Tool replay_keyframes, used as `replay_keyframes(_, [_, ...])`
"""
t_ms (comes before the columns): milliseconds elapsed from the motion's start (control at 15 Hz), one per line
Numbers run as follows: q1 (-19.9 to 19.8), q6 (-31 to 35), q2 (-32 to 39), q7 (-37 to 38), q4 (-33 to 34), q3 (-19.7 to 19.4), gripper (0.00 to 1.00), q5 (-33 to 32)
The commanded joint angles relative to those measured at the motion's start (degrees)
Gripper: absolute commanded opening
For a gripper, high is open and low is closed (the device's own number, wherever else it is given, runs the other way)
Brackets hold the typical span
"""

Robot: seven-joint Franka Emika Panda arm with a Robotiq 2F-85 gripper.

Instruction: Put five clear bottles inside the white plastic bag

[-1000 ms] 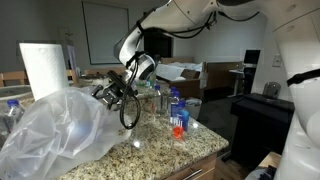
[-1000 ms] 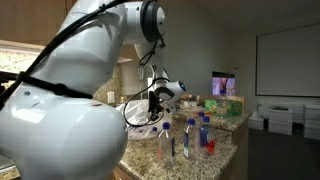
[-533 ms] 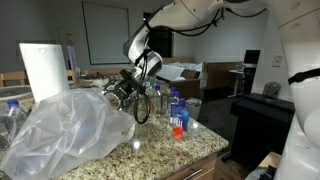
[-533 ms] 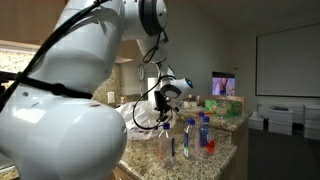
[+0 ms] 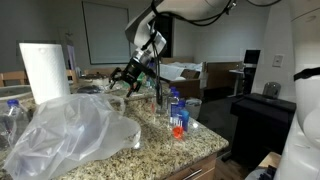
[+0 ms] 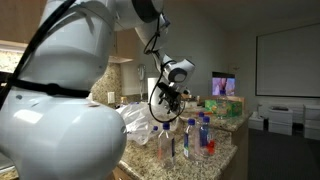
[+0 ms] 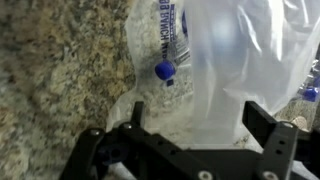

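The white translucent plastic bag (image 5: 70, 130) lies crumpled on the granite counter; it also shows in an exterior view (image 6: 138, 124). My gripper (image 5: 127, 76) hangs open and empty above the bag's right edge, also seen in an exterior view (image 6: 165, 98). In the wrist view the open jaws (image 7: 200, 115) hover over the bag (image 7: 235, 55), and a clear bottle with a blue cap (image 7: 165, 68) lies under the plastic. Several clear bottles with blue caps (image 5: 176, 112) stand on the counter right of the bag, and show in an exterior view (image 6: 192, 136).
A paper towel roll (image 5: 42, 70) stands behind the bag. Another clear bottle (image 5: 12, 112) stands at the far left. A small red item stands by the bottles. The counter's front edge (image 5: 190, 160) runs close to the bottles.
My gripper has risen from the bag's opening and swung up and to the right, open and empty. The black cable loop under it has lifted out of the way.
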Motion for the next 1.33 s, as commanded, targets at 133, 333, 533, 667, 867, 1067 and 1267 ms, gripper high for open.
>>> replay_keyframes(133, [-2.89, -9.99, -6.05, 1.5, 9.12, -1.07, 1.0, -21.68])
replay_keyframes(333, [-3.65, -5.08, -6.91, -0.56, 8.48, -1.82, 1.0, -31.31])
replay_keyframes(533, [-4.02, 1.27, -7.42, 1.58, 5.19, -2.9, 1.0, -41.96])
replay_keyframes(667, [-3.92, 8.02, -7.9, 5.14, 1.29, -3.82, 1.0, -49.35])
replay_keyframes(867, [-3.37, 12.85, -8.5, 15.37, -3.43, -5.82, 1.0, -62.16])
replay_keyframes(1067, [-4.19, 10.61, -8.85, 20.97, -6.76, -5.9, 1.0, -62.41])
replay_keyframes(1267, [-5.21, 9.95, -8.82, 19.07, -9.16, -4.83, 1.0, -52.81])
